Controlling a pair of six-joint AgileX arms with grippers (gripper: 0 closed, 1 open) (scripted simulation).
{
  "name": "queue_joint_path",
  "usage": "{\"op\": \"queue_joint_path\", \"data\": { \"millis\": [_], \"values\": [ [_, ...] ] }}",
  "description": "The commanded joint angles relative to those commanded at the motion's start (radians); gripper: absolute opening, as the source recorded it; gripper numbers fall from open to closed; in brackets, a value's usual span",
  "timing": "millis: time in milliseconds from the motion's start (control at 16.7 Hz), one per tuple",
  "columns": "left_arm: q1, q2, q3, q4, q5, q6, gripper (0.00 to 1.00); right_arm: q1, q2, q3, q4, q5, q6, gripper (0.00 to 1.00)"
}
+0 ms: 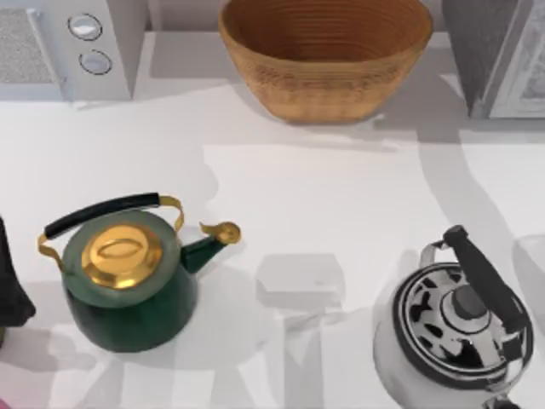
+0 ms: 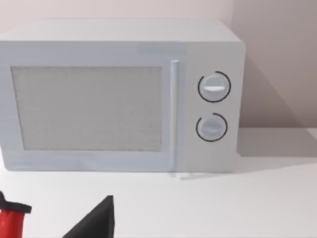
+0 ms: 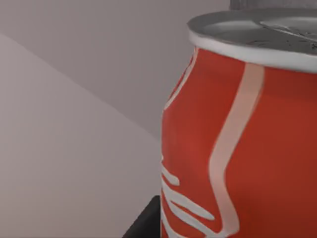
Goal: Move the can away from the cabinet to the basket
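The can (image 3: 247, 139) looms very close in the right wrist view, red with white lettering and a silver lid, upright against a plain wall. My right gripper (image 3: 213, 225) is shut on it, and one dark finger (image 3: 143, 225) shows beside its lower part. The wicker basket (image 1: 324, 81) stands at the back middle of the table. To its right, in the back right corner, is the cabinet (image 1: 498, 55). My left arm (image 1: 13, 281) is parked at the left edge.
A white microwave (image 1: 68, 47) with two dials fills the back left corner and faces the left wrist camera (image 2: 119, 99). A green kettle (image 1: 128, 277) stands front left and a black-and-white kettle (image 1: 460, 328) front right. A red object (image 2: 10, 220) lies near the left gripper.
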Motion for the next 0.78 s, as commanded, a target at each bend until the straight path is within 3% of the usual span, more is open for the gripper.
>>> {"op": "queue_joint_path", "data": {
  "millis": [420,780],
  "values": [
    [0.000,0.000,0.000,0.000,0.000,0.000,1.00,0.143,0.575,0.431,0.141,0.150,0.004,0.00],
    [0.000,0.000,0.000,0.000,0.000,0.000,1.00,0.198,0.787,0.597,0.195,0.208,0.005,0.00]
  ]
}}
